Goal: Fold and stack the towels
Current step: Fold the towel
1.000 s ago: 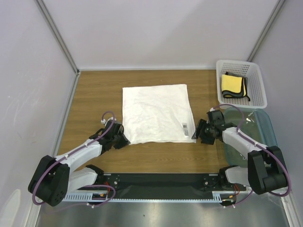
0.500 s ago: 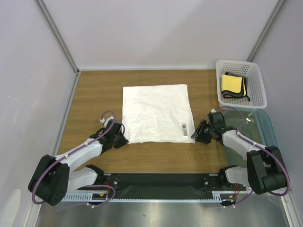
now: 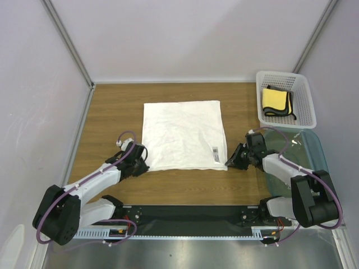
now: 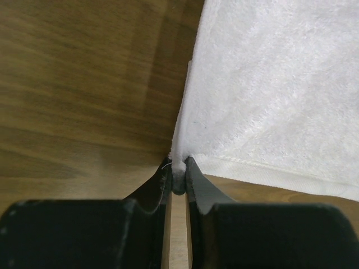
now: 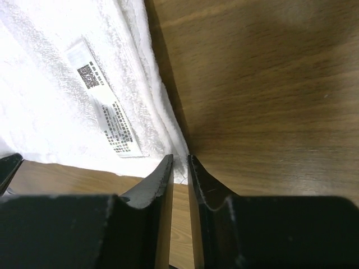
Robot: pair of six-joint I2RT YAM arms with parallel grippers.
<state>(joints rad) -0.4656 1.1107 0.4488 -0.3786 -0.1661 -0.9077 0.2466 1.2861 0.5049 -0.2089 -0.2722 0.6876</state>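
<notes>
Surroundings: pale grey walls are standing around a brown wooden table [image 3: 112, 112], and both arms are reaching forward from its near edge.
White towel [image 3: 184, 134]: it is lying spread flat in the middle of the table, almost square, with some light wrinkles.
Label [image 5: 104, 112]: a small printed tag is lying on the white towel, just beside its near right corner.
Left tool [image 4: 178, 180]: it is staying low at the table, and its fingers are clamping the near left corner of the white towel, so a small bunch of cloth is showing between the tips.
Right tool [image 5: 179, 168]: its fingers are pressing nearly together on the near right corner of the white towel, whose edge is running into the narrow gap.
Yellow towel [image 3: 275, 101]: it is lying folded inside the white basket [image 3: 307, 106] at the far right of the table, well apart from the white towel.
Clear tray [image 3: 314, 151]: it is lying just on the near side of the basket, under the right arm.
</notes>
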